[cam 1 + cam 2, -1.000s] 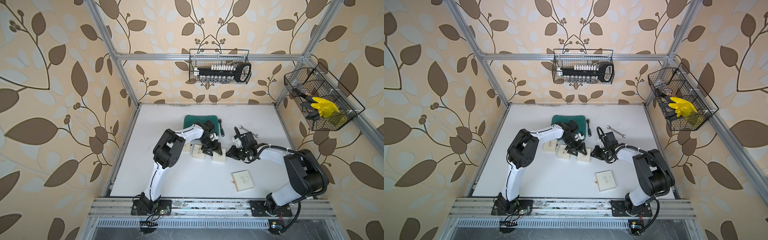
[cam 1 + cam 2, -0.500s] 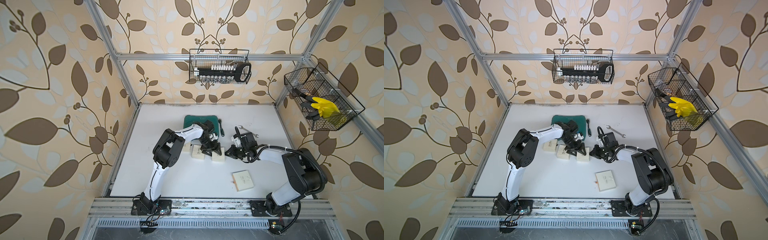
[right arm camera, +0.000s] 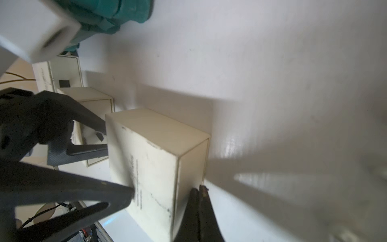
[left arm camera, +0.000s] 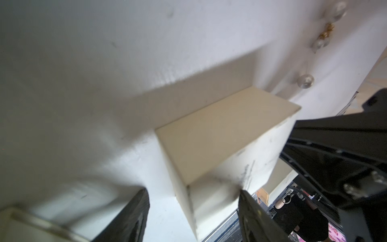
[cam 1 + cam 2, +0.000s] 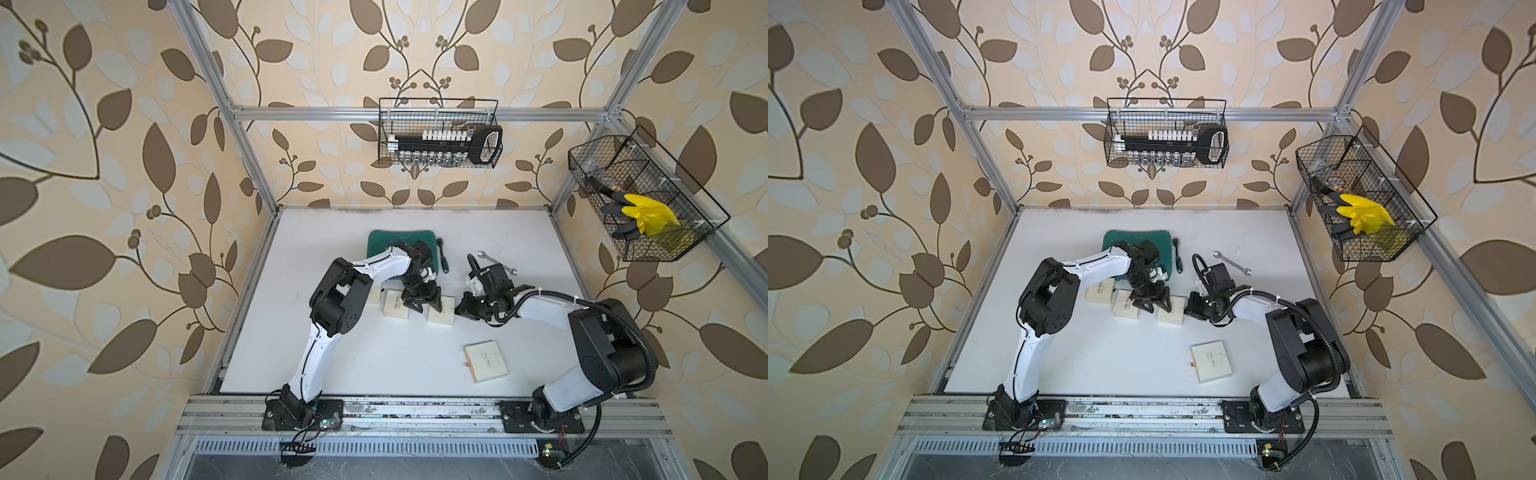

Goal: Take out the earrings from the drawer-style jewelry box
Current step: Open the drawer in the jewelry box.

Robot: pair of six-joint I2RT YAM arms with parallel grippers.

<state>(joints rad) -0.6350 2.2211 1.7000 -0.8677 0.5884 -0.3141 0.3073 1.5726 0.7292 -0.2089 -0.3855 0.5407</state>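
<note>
surface: white table (image 5: 374, 361) | on it: four cream boxes (image 5: 486, 360); green case (image 5: 386, 245); wrench (image 5: 1231, 262); black tool (image 5: 443, 259); earrings (image 4: 305, 81)

Bench (image 5: 1100, 365): three cream boxes in a row mid-bench, left box (image 5: 1101, 291), middle box (image 5: 1125, 311), right box (image 5: 1172, 316). Left gripper (image 5: 1152, 306), jaws spread, over the middle/right gap. Right gripper (image 5: 1188, 309) at right box's right side. Flat box (image 5: 1214, 361) near front edge. Green pad (image 5: 1133, 244), wrench (image 5: 1231, 262) toward back.

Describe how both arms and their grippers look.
Both the left arm and right arm have white links, black joints and base plates. A ribbed black hose loops along the right one. The left gripper and right gripper are black, tapering to narrow tips.
</note>
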